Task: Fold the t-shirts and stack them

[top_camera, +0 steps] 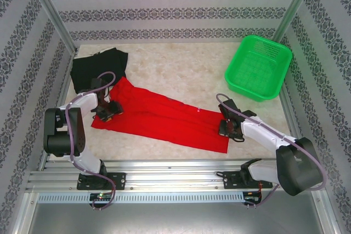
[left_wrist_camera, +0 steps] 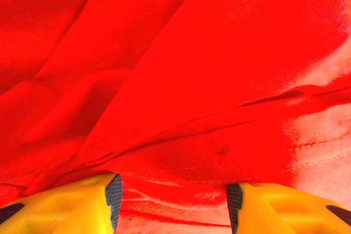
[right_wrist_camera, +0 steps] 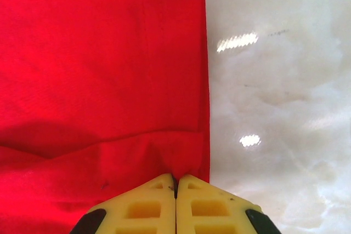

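Currently we have the red t-shirt (top_camera: 164, 116) stretched from 9 to 4 o'clock mid-table. Right gripper (right_wrist_camera: 176, 182) is shut, apparently pinching the middle of its hem; left gripper (left_wrist_camera: 174, 201) is half-wide astride folds. Risk: the thin pinch slips, or left grabs extra layers and skews the fold.

we see a green basket (top_camera: 237, 57) sitting upright in the far right corner of the pale marbled table (top_camera: 181, 67). grey patterned walls (top_camera: 175, 9) close it in on three sides, and a metal rail (top_camera: 175, 171) runs along the near edge.
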